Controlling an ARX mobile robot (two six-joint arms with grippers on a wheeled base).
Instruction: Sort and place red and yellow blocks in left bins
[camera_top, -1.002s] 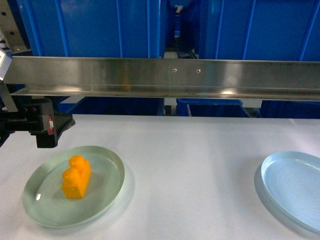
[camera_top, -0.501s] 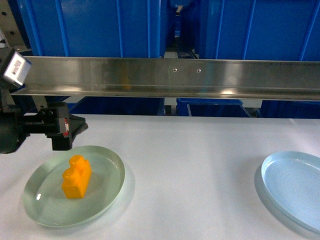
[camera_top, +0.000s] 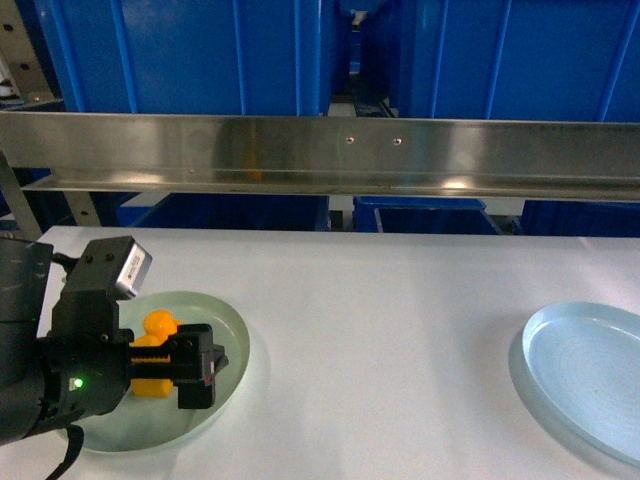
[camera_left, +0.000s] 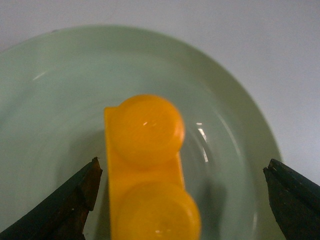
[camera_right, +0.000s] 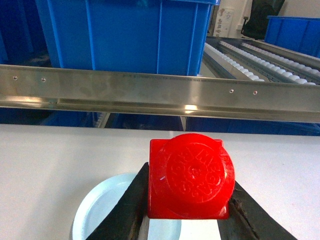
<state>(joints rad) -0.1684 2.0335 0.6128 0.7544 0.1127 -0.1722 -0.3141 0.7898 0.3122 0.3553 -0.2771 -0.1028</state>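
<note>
over green plate (camera_top: 225, 330), near-left bench corner: left gripper (camera_left: 182, 200) wide open astride yellow block (camera_left: 147, 170), no contact | right gripper (camera_right: 187, 220) clamped on red block (camera_right: 190, 180)

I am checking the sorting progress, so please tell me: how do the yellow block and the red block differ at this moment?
The yellow block is an oblong with two round studs; the red block shows a single stud. The yellow block lies on the green plate, between the open jaws of the left gripper, not yet grasped; the red block is clamped in the right gripper, above the pale blue plate. Both are glossy plastic bricks.
</note>
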